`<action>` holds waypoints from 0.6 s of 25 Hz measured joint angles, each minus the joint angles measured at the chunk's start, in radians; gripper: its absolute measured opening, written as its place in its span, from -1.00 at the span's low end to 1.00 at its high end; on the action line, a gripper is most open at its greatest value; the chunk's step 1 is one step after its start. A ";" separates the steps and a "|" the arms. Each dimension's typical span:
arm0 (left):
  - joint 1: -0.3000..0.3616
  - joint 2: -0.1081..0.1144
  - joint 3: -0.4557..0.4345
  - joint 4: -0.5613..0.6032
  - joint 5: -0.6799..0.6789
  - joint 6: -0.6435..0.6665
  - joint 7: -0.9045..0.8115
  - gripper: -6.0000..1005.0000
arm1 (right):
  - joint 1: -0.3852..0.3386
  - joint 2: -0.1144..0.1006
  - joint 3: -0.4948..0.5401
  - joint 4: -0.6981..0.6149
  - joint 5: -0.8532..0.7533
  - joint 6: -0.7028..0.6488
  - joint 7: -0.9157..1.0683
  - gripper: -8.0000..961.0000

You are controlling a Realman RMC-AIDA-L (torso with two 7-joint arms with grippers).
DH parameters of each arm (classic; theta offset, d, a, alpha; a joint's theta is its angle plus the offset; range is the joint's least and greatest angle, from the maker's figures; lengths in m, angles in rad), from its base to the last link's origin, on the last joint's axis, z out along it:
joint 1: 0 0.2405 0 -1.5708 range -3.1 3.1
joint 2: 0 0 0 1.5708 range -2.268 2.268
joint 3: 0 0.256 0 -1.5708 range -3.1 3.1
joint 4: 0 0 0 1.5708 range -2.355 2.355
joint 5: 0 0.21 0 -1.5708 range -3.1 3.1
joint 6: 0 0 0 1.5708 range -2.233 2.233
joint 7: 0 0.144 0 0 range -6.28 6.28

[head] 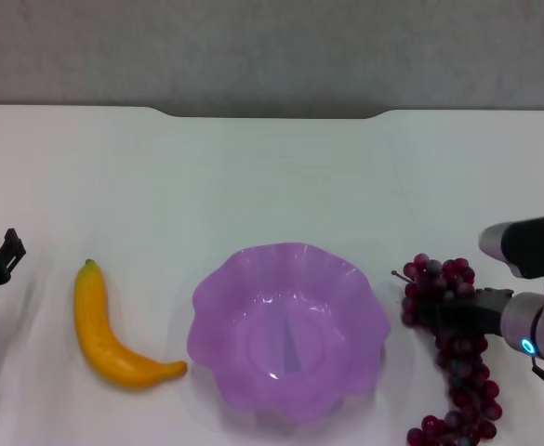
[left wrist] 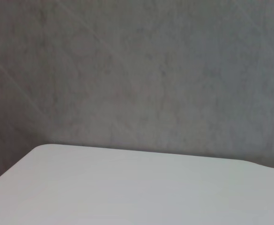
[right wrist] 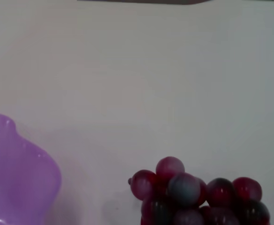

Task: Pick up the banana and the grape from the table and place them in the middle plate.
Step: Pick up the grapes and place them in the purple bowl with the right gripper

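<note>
The yellow banana (head: 113,342) lies on the white table (head: 272,177) at the front left. The purple scalloped plate (head: 288,330) sits at the front middle and holds nothing. The dark red grape bunch (head: 450,358) lies just right of the plate. My right gripper (head: 453,311) reaches in from the right and lies across the upper part of the bunch. The right wrist view shows the bunch's top (right wrist: 197,197) and the plate's rim (right wrist: 15,173). My left gripper (head: 0,262) sits at the far left edge, left of the banana and apart from it.
The table's far edge has a notch (head: 272,113) with grey floor behind it. The left wrist view shows only a table corner (left wrist: 127,187) and the grey floor.
</note>
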 joint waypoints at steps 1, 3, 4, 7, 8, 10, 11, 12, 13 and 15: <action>0.000 0.000 0.000 0.000 0.000 0.000 0.000 0.77 | 0.000 0.000 -0.005 -0.011 0.000 -0.012 0.000 0.54; 0.000 0.001 0.000 0.000 0.000 0.000 0.000 0.77 | 0.002 0.000 -0.010 -0.029 0.000 -0.029 0.000 0.50; 0.000 0.001 0.000 0.000 0.000 0.000 0.000 0.77 | 0.003 0.001 -0.011 -0.034 0.000 -0.035 0.000 0.48; 0.002 0.001 0.000 0.000 0.000 0.000 0.001 0.77 | 0.003 0.001 -0.013 -0.040 0.003 -0.048 0.000 0.42; 0.002 0.001 0.000 0.000 0.000 0.000 0.001 0.77 | 0.003 0.000 -0.013 -0.040 0.003 -0.052 0.000 0.40; 0.002 0.001 0.000 0.000 0.000 0.000 0.001 0.77 | 0.000 0.000 -0.013 -0.042 0.005 -0.065 0.000 0.38; 0.003 0.001 0.000 0.000 0.000 0.000 0.001 0.77 | -0.002 0.000 -0.013 -0.043 0.005 -0.071 0.000 0.36; 0.003 0.001 0.000 0.000 0.000 0.000 0.001 0.77 | -0.004 0.001 -0.014 -0.043 0.005 -0.076 0.000 0.35; 0.004 0.001 0.000 0.000 0.000 0.000 0.001 0.77 | -0.005 0.001 -0.015 -0.043 0.006 -0.081 0.000 0.33; 0.004 0.001 0.000 0.000 0.000 0.000 0.001 0.77 | -0.006 0.001 -0.016 -0.043 0.006 -0.086 0.000 0.28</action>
